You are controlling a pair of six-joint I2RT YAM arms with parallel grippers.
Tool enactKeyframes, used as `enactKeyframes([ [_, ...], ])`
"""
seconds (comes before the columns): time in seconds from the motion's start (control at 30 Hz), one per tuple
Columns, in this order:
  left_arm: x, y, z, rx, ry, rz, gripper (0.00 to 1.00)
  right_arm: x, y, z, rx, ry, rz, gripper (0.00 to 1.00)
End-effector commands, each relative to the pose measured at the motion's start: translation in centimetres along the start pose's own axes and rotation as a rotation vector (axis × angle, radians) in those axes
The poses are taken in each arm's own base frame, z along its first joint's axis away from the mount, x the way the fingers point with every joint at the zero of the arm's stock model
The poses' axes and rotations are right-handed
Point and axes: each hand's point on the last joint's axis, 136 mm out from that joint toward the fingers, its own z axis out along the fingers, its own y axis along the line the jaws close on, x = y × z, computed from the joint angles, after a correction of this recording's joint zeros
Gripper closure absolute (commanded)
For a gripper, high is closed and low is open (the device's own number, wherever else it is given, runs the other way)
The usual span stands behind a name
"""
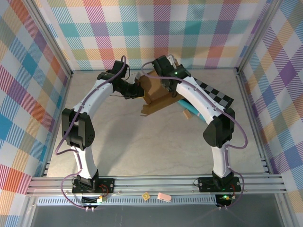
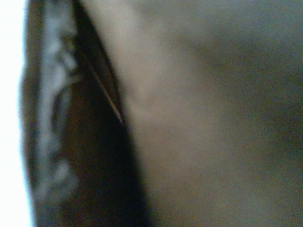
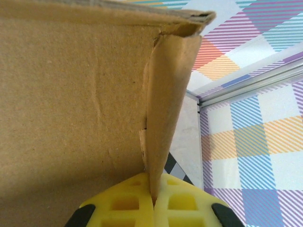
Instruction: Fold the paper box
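Observation:
The paper box, plain brown cardboard, is held partly folded and tilted above the table at the back centre. My left gripper meets its left edge, shut on a flap. In the left wrist view blurred cardboard lies right against the lens and the fingers are hidden. My right gripper comes down on the box from behind. In the right wrist view its yellow fingers are shut on the lower edge of an upright flap, beside a broad box panel.
A black-and-grey checkered board lies at the back right, partly under the right arm, and also shows as the checkered board in the right wrist view. A teal object lies beside it. Two small pieces rest on the front rail.

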Motion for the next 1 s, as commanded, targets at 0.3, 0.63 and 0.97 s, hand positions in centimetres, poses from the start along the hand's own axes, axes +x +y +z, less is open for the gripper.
enactKeyframes([
  [0.3, -0.4, -3.6, -1.4, 0.067, -0.039, 0.076, 1.00, -1.4, -2.1, -3.0, -0.214, -0.020, 0.206, 0.64],
  [0.63, -0.4, -3.3, -1.2, 0.057, -0.033, 0.076, 1.00, -0.1, -2.8, -2.2, -0.235, 0.044, 0.250, 0.55],
  [0.97, -0.4, -3.2, -1.1, 0.048, -0.026, 0.079, 1.00, 2.3, -2.8, -1.1, -0.181, 0.088, 0.245, 0.61],
])
